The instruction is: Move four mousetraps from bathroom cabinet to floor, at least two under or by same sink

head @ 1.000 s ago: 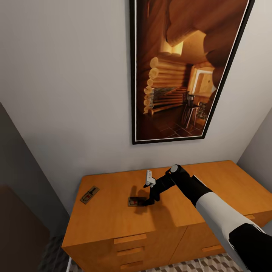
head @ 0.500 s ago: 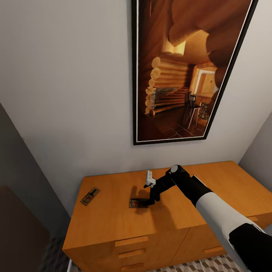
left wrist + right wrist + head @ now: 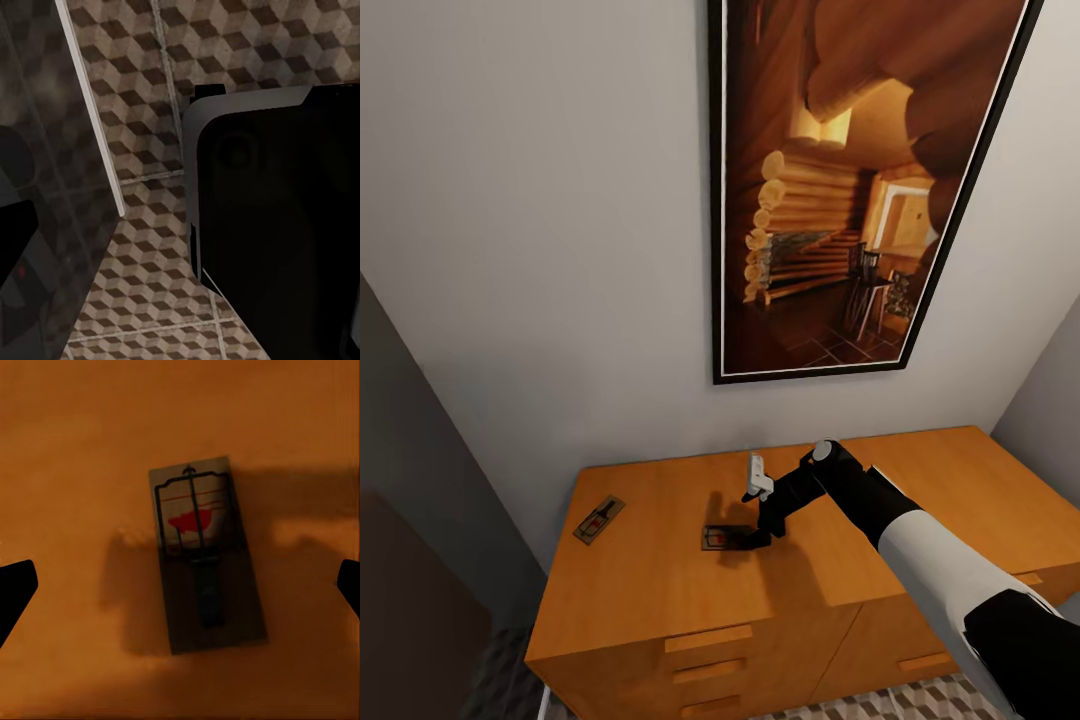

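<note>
Hovering: right gripper over mousetrap at mid-top of cabinet, jaws spread wide, nothing grasped. Second mousetrap near cabinet's left edge. Left gripper jaws: cannot tell. Judged: two traps unmoved, other two unaccounted for.

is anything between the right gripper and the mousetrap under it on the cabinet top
Nothing visible. The right gripper hangs open right over the mousetrap, which lies flat on the bare cabinet top with both fingertips wide of its sides. A second mousetrap lies apart, near the cabinet's left edge.
</note>
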